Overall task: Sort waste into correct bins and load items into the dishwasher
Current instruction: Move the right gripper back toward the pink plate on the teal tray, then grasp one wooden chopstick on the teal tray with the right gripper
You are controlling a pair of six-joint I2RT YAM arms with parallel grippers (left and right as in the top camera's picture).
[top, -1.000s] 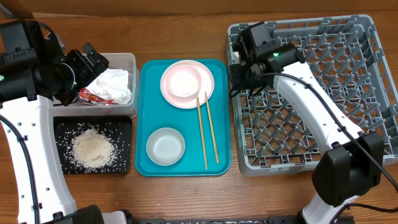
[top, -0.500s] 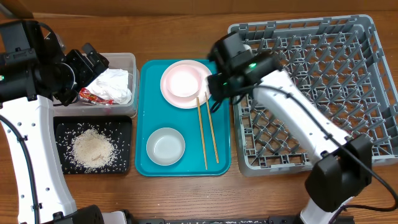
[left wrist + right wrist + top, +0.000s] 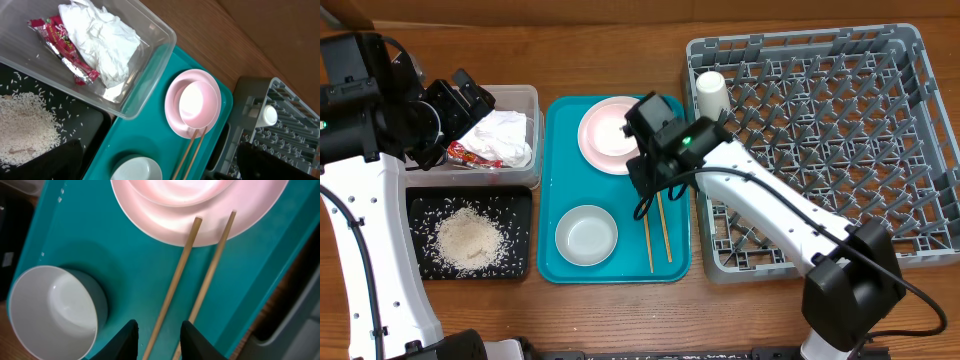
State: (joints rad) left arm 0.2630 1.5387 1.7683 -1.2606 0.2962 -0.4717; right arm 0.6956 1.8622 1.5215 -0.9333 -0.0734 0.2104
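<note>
The grey dish rack [image 3: 880, 150] fills the right of the worktop, with only a white cup [image 3: 710, 93] sitting in its far left corner. Left of it lies the teal tray [image 3: 555, 180]. Further left are the clear tub [image 3: 534, 140] on the far side and the black tray [image 3: 518, 262] on the near side. The tub holds the napkin [image 3: 505, 135] and red wrapper [image 3: 470, 153], and the rice [image 3: 470, 240] is heaped on the black tray, so the waste looks sorted. The left gripper [image 3: 470, 95] hangs over the tub's left end, jaws wide and empty.

On the teal tray the pink plate [image 3: 592, 150] sits far with a bowl [image 3: 610, 128] on it. A second bowl [image 3: 586, 234] is near left. The chopsticks [image 3: 174, 285] run far to near along the right side, their far tips on the plate's rim.

The right gripper [image 3: 159, 325] hovers over the chopsticks, jaws partly open and holding nothing; picking them up seems the step in hand. The sticks are thin, lie flat and splay apart, so closing now could catch one and push the other away, or scrape the tray. The stick nearer the bowl runs through the gap between the jaws. The other passes under the right finger's tip and shows inside the gap.
</note>
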